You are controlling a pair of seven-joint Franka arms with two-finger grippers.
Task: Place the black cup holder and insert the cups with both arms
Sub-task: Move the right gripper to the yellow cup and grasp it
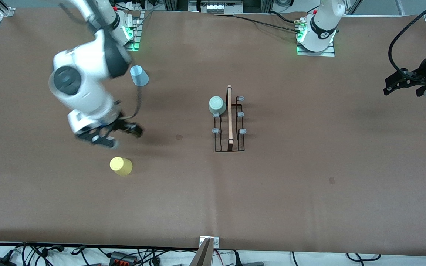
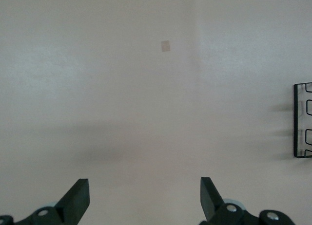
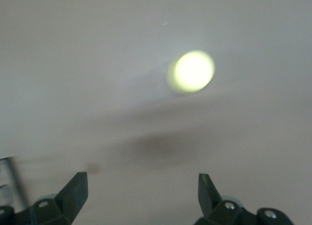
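Observation:
The black cup holder stands on the brown table mid-way between the arms, wooden rod on top. A pale green cup sits upturned on one peg at its end nearest the robot bases. A yellow cup and a light blue cup stand upturned toward the right arm's end. My right gripper is open and empty over the table beside the yellow cup, which shows in the right wrist view. My left gripper is open and empty at the left arm's end; the left wrist view shows the holder's edge.
Small dark patches mark the table cover, one between the right gripper and the holder, one nearer the front camera. Cables and a bracket lie along the table's front edge.

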